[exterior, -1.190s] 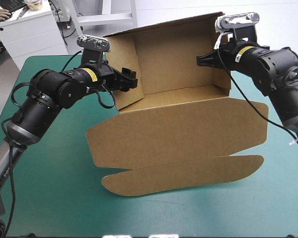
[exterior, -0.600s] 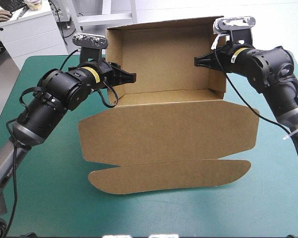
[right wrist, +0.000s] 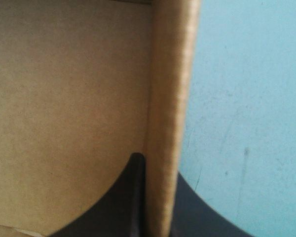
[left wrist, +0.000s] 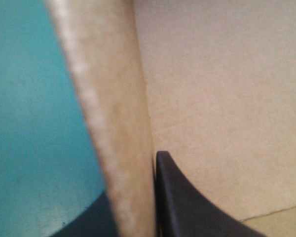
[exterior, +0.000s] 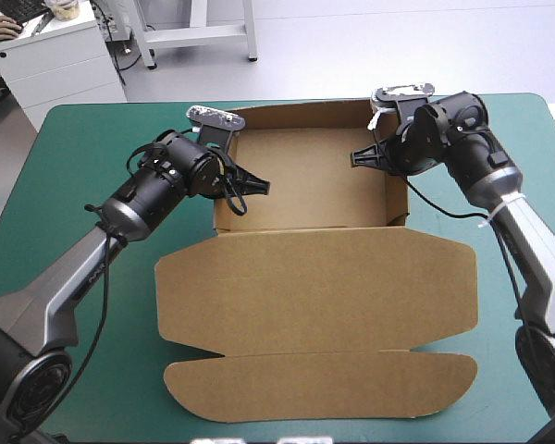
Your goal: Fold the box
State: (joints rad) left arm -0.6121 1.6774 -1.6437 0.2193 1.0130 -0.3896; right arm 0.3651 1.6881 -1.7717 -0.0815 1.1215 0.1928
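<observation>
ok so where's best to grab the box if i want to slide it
Probably the box by its upright left wall and right wall, straddling each top edge, one finger inside, one outside, as the left gripper and right gripper do. The lid lies flat, with no raised edge.

2 arms angle inward, low; left tool (exterior: 257,185) and right tool (exterior: 356,159) each clamped nearly closed

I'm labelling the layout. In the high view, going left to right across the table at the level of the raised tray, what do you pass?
Bare teal-green cover → left gripper, shut on the near side wall → box, its open tray floor → right gripper, shut on the opposite wall → cover again.
</observation>
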